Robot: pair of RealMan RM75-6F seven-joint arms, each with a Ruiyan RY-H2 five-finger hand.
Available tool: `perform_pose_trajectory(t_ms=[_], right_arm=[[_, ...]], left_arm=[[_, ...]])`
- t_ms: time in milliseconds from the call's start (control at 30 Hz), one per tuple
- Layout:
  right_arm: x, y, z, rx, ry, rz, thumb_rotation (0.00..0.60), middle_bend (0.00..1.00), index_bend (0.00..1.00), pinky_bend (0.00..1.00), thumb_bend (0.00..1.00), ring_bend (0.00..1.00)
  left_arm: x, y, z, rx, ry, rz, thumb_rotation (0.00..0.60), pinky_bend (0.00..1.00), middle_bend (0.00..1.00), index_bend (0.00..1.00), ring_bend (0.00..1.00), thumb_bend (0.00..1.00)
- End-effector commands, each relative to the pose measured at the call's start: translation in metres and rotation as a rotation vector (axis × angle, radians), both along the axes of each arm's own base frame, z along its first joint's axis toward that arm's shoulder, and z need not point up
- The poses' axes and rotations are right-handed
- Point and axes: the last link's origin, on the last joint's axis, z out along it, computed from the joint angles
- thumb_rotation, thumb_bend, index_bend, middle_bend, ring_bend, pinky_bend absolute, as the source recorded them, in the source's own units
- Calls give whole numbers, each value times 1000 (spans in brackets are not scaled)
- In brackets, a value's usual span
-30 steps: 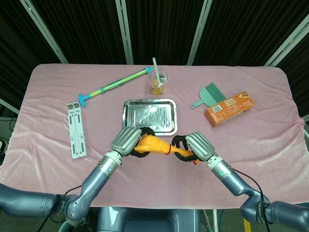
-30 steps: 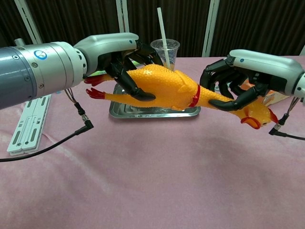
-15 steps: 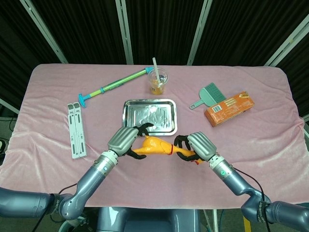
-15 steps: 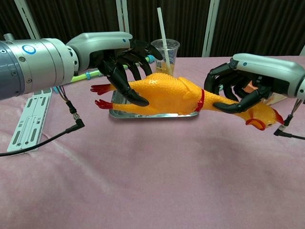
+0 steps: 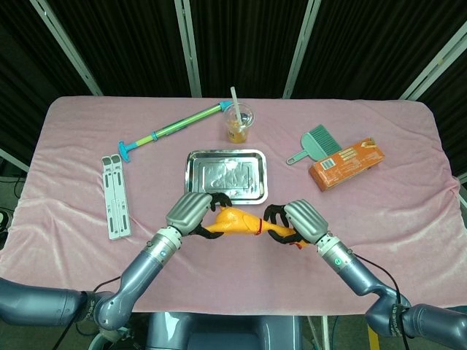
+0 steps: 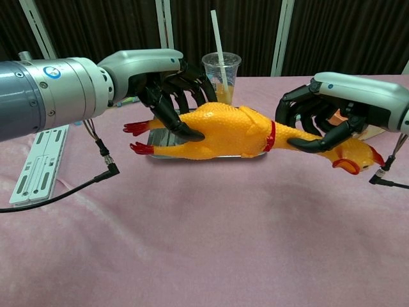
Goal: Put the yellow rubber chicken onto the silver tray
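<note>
The left hand (image 6: pixel 167 86) grips the body of the yellow rubber chicken (image 6: pixel 223 131), and the right hand (image 6: pixel 323 115) grips its neck, so the toy hangs lifted between them. The silver tray (image 5: pixel 225 176) lies just beyond both hands, empty. Judging by this, the pickup is done; carrying forward and setting down remain. The chest view shows the chicken clear of the table (image 6: pixel 204 243), while the head view shows the tray's bare inside.
</note>
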Motion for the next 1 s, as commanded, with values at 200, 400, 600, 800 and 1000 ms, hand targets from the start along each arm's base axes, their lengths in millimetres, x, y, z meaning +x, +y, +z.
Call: perform_pose_trajectory(t_ms=[200, 400, 600, 800, 1000], right_arm=[[2, 1, 2, 0, -11, 5, 600, 702, 913, 875, 610, 709], [5, 2, 3, -2, -19, 14, 600, 702, 915, 875, 611, 710], [6, 3, 3, 0, -22, 15, 600, 704, 916, 875, 612, 711], [6, 2, 4, -4, -23, 16, 600, 704, 916, 875, 613, 711], [6, 1, 4, -6, -23, 11, 600, 703, 916, 875, 613, 712]], left_arm=[[4, 1, -1, 30, -12, -19, 600, 511, 719, 614, 620, 572], [5, 0, -2, 42, -24, -27, 600, 541, 847, 754, 725, 634], [6, 0, -3, 45, -30, -28, 600, 567, 927, 835, 797, 669], [4, -1, -2, 47, -38, -20, 600, 566, 699, 568, 615, 288], [0, 0, 1, 36, -35, -5, 600, 501, 445, 258, 395, 12]])
